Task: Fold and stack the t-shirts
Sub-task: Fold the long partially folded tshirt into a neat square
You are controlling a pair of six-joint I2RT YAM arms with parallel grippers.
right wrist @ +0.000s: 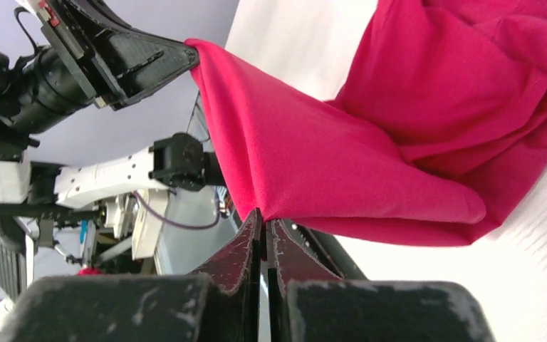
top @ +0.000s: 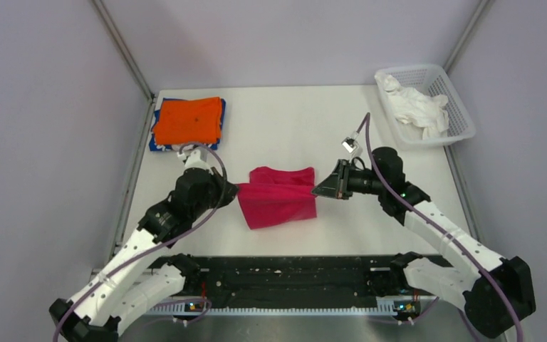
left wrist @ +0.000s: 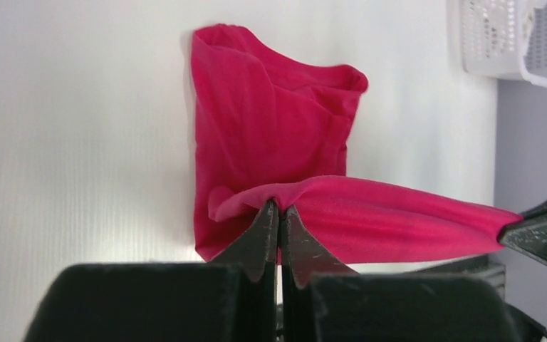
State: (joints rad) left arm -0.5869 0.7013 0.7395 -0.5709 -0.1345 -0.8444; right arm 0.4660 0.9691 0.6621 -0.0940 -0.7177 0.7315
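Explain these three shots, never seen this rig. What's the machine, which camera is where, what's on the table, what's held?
Two small robot arms are bolted at the near edge of a white table. The overhead view looks down from above and behind them. The other two views come from a camera on each wrist, looking along its own fingers. The left end effector and the right end effector are each shut on an edge of the magenta-red t-shirt, stretching that edge between them while the rest lies on the table. At the far left, a folded orange t-shirt lies on a blue one. At the far right, a white mesh basket holds white cloth.
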